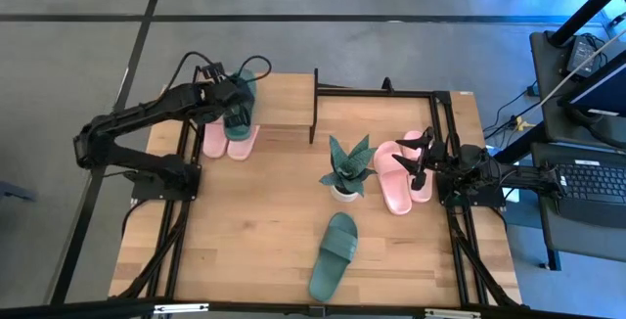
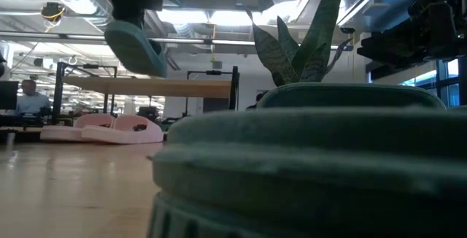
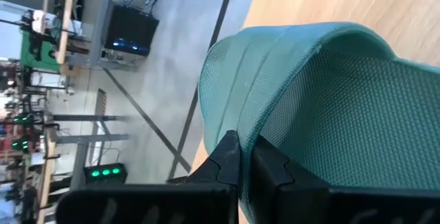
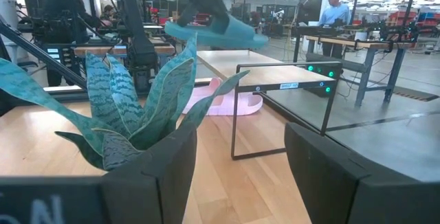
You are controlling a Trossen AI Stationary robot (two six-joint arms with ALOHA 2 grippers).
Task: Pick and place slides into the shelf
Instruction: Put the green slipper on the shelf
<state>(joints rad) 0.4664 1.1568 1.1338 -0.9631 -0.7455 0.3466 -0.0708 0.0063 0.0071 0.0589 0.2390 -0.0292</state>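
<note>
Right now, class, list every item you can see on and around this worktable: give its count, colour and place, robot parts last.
Soft dark green slide sandals: two; one held above the pink pair at the shelf's left end, one lying near the table's front edge.
Soft pale pink slide sandals: four; one pair on the left, one pair right of the plant.
Spiky green potted plant: one, table centre.
Low wooden-topped black-legged shelf: one, back edge.
Left pincer: shut on the raised green sandal.
Right pincer: open, over the right pink pair.
</note>
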